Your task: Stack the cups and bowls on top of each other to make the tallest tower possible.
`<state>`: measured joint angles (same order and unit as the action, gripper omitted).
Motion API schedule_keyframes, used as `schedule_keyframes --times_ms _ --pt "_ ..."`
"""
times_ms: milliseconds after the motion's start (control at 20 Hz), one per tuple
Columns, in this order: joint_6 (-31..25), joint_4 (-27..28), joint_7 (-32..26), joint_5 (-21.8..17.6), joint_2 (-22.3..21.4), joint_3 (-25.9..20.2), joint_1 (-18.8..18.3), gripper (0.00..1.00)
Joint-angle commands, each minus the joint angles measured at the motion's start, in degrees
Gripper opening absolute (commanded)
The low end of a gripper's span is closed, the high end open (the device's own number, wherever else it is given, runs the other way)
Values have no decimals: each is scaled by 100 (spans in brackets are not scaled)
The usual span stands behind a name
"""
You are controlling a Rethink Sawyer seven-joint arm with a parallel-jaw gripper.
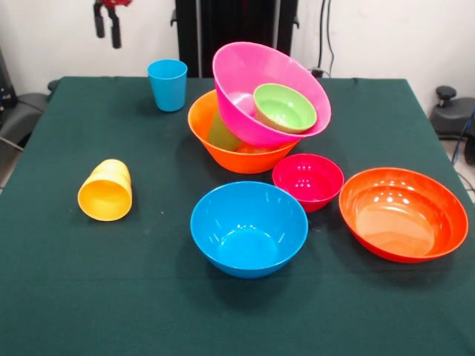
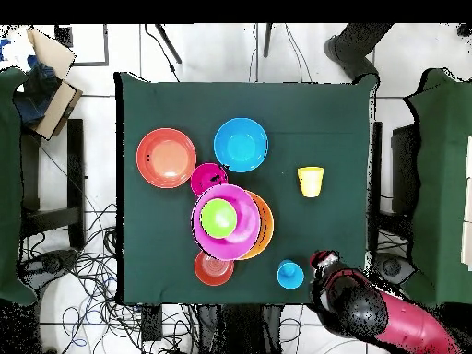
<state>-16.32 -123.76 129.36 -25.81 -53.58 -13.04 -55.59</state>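
The tower is a big orange bowl point(image 1: 236, 152) point(image 2: 266, 227) with a big pink bowl point(image 1: 245, 74) point(image 2: 240, 241) tilted inside it and a small green bowl point(image 1: 284, 108) point(image 2: 219, 218) resting in the pink one. Apart from it, a small magenta bowl point(image 1: 308, 180) point(image 2: 208, 177), a medium blue bowl point(image 1: 249, 228) point(image 2: 241, 145) and a wide red-orange bowl point(image 1: 403, 213) point(image 2: 166, 158) sit upright on the cloth. A small orange-red bowl point(image 2: 213, 268) shows only from overhead. The blue cup point(image 1: 168, 84) point(image 2: 290, 274) stands upright. The yellow-orange cup point(image 1: 106, 190) point(image 2: 311, 181) lies on its side. My gripper point(image 1: 107, 28) point(image 2: 324, 262) hangs open and empty, high beside the blue cup.
The dark green tablecloth point(image 1: 67, 297) point(image 2: 341, 120) covers the whole table. Cables and boxes point(image 2: 51, 69) lie on the floor around it, and other green-covered tables stand at the sides.
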Motion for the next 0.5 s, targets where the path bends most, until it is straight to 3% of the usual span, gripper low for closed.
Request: schedule_keyframes --times_ms 50,500 --pt "403 -11 -645 -803 423 -695 431 100" --pt "573 -45 -495 -1213 628 -785 287 100"
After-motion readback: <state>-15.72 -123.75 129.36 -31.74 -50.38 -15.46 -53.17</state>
